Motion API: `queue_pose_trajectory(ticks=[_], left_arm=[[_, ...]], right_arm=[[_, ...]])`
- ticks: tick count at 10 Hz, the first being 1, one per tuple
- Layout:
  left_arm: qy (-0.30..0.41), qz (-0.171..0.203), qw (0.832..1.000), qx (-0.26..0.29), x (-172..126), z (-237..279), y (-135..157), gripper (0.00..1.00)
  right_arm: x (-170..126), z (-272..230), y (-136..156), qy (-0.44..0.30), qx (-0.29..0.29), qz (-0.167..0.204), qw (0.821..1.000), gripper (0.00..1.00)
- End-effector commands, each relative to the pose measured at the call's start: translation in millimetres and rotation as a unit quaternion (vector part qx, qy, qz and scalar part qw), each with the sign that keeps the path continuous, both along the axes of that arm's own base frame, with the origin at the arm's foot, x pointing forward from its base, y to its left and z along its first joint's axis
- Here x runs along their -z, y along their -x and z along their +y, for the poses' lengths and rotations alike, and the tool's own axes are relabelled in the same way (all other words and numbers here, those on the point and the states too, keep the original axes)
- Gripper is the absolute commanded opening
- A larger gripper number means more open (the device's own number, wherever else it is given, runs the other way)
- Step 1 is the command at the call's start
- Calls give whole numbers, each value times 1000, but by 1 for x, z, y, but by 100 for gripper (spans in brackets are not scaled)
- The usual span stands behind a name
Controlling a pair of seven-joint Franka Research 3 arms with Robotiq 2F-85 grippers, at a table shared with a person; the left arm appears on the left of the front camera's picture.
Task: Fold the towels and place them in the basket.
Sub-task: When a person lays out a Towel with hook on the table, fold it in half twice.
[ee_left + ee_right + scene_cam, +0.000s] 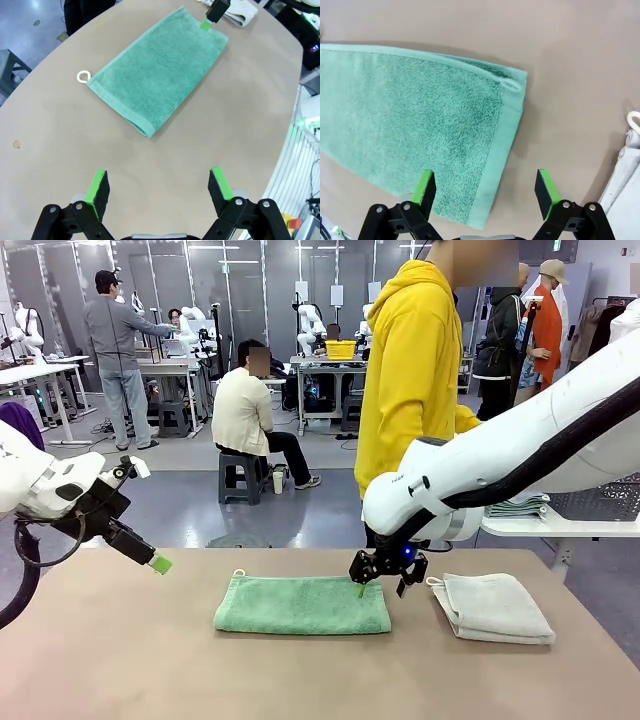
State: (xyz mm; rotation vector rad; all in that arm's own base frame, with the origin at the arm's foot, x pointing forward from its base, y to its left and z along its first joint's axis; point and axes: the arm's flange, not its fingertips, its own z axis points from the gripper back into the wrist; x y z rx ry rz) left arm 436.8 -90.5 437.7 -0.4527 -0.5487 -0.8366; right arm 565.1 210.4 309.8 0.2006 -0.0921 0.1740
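Note:
A green towel [300, 605] lies folded into a long strip on the middle of the table, its white loop [83, 76] at the left end. A pale grey-white towel [495, 607] lies folded to its right. My right gripper [383, 585] hovers open just over the green towel's right end [420, 125], nothing between its fingers [487, 187]. My left gripper [155, 560] is raised at the table's left, open and empty [157, 187], well short of the towel [160, 67]. The dark lattice basket [600, 502] stands on a side shelf at the right, partly behind my right arm.
A person in a yellow hoodie [410, 370] stands at the table's far edge. A stack of folded towels [518, 506] rests on the white shelf beside the basket. The grey-white towel's edge [627, 175] lies close to my right gripper.

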Motion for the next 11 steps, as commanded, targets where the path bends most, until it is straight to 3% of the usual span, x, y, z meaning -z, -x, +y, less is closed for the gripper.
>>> queue_pose_trajectory(ticks=[1, 11], left_arm=[[-3, 2, 1000, 12, -2, 1, -4, 100], [-3, 2, 1000, 12, -2, 1, -4, 100]], right_arm=[[3, 10, -9, 29, 25, -6, 999, 100], [23, 30, -25, 96, 60, 5, 994, 100]])
